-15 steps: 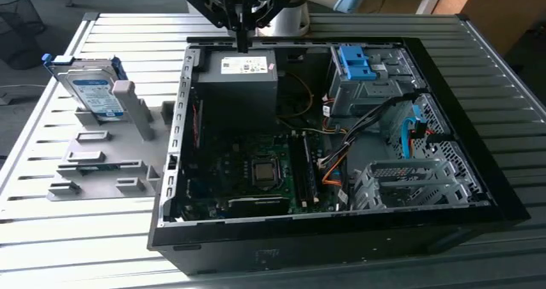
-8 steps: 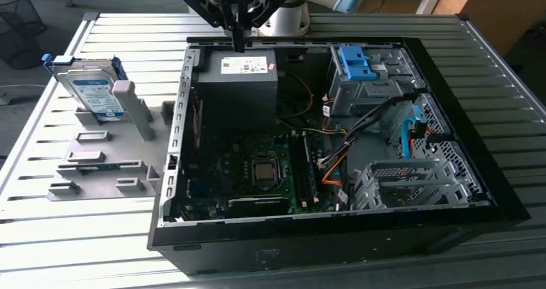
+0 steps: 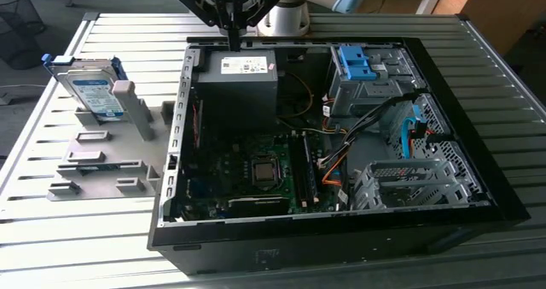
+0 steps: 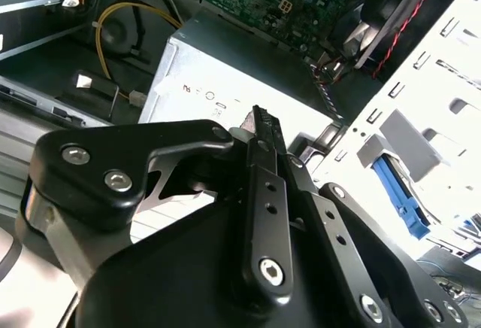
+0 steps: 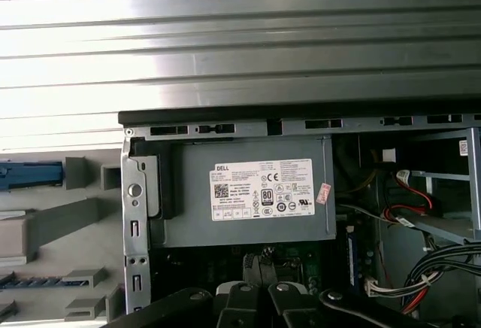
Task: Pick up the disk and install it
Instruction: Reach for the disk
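In the first wrist view, a white sticker (image 5: 261, 189) on the grey power supply (image 5: 188, 226) carries rows of small black print. It also has a square code and a line of round certification marks, and most of this is too fine to make out. A small pinkish tag (image 5: 323, 193) with tiny print sits just beside the sticker's edge.

In the exterior view the same sticker sits at the upper middle of the frame, its print unreadable. At the upper left of that frame the disk (image 3: 89, 89) bears a white-and-blue label (image 3: 96, 97), and its text is too small to read.
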`<control>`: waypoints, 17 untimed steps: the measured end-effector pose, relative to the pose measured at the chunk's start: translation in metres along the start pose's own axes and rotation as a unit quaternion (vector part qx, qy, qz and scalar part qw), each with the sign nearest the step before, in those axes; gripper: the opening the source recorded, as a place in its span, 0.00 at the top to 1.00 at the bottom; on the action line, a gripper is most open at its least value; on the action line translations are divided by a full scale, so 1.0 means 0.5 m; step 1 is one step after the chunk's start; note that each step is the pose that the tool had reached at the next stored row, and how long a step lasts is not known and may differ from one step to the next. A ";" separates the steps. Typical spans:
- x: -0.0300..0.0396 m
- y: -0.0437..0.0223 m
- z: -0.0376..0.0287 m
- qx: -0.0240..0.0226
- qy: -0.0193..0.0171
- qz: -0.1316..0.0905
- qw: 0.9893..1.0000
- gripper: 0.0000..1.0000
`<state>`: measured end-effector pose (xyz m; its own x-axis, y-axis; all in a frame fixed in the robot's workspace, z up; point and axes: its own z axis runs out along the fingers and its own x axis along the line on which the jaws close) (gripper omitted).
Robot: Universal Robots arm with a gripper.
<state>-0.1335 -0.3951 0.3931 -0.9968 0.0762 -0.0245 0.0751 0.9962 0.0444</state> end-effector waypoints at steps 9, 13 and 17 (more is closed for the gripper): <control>0.002 0.000 0.000 0.000 0.000 0.000 1.000 0.89; 0.006 0.000 0.000 0.000 0.000 0.000 1.000 0.89; 0.010 -0.001 0.000 0.000 0.000 0.000 1.000 0.89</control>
<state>-0.1386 -0.3951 0.3930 -0.9968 0.0762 -0.0244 0.0751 0.9962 0.0443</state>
